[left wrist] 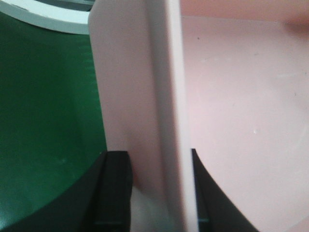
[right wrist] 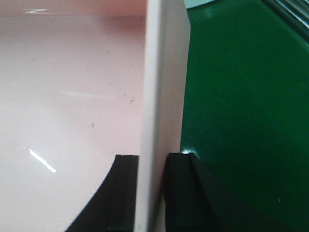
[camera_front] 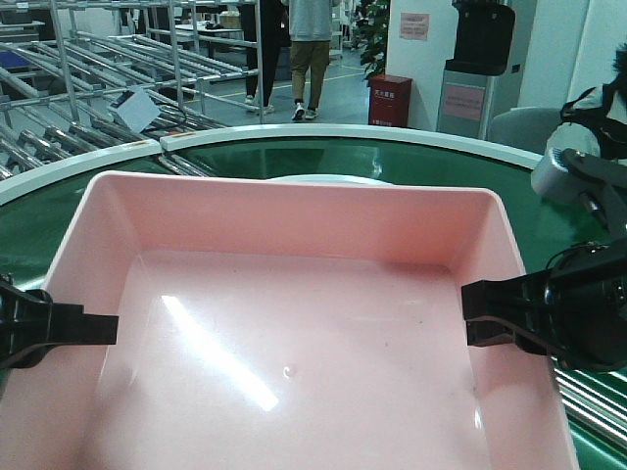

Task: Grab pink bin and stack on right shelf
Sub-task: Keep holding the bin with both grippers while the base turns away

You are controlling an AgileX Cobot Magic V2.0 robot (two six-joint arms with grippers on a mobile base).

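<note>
The pink bin (camera_front: pixel 294 323) fills the front view and sits over the green curved conveyor belt (camera_front: pixel 392 162). My left gripper (camera_front: pixel 93 328) straddles the bin's left wall, one finger inside and one outside, shut on it; it also shows in the left wrist view (left wrist: pixel 154 154). My right gripper (camera_front: pixel 480 313) is shut on the right wall in the same way, seen close in the right wrist view (right wrist: pixel 152 157). The bin's inside (left wrist: pixel 241 96) (right wrist: pixel 72 96) holds nothing. The dark right shelf is out of view.
The belt's white curved rim (camera_front: pixel 294 132) runs behind the bin. Metal roller racks (camera_front: pixel 98 59) stand at the back left and rollers (camera_front: pixel 598 392) at the lower right. People (camera_front: pixel 312 49) and a red box (camera_front: pixel 389 101) are far behind.
</note>
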